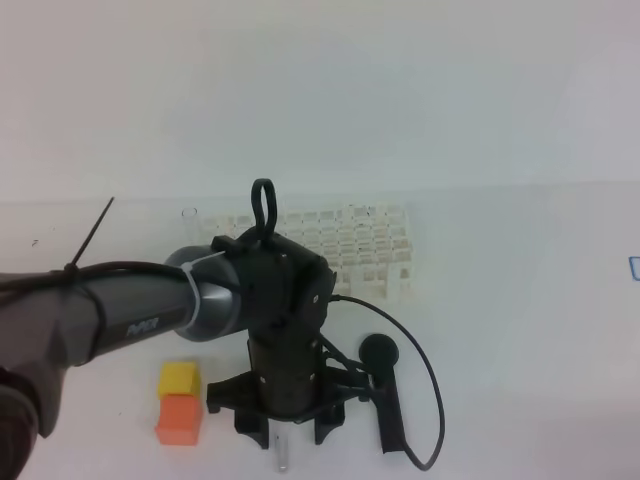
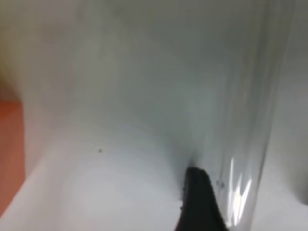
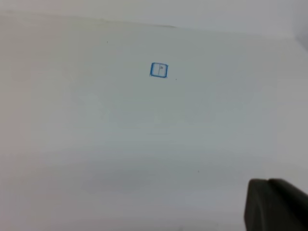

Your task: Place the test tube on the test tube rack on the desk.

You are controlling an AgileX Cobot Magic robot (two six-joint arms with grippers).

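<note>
Presently the left pincer hung low over the front of the counter, jaws spread wide to either side of the test tube. From the high view only the tube's near end showed, poking out from under the wrist between the two fingers. In the left wrist view the clear glass wall of the tube ran up the frame just beside a dark fingertip; whether the pad touched the glass could not be told.

Judged step: the grasp, not yet made. Tube appeared to lie on the counter, unlifted. Next move would call for closing gently on thin round glass that could roll or slip, then a lift, a tilt toward upright, and a carry back to the rack.

The test tube rack stood behind the arm, well apart from the tube, partly hidden by the wrist. Its visible square holes looked empty; those behind the arm could not be checked. A clear rim-like shape sat at the rack's left end; too faint to name.

Right pincer showed only as a dark corner in its own view, over bare counter with a small blue square mark; jaws together, holding nothing.

Also near the tube: a black round-headed stick just right of the pincer, a yellow block and an orange block to its left.
</note>
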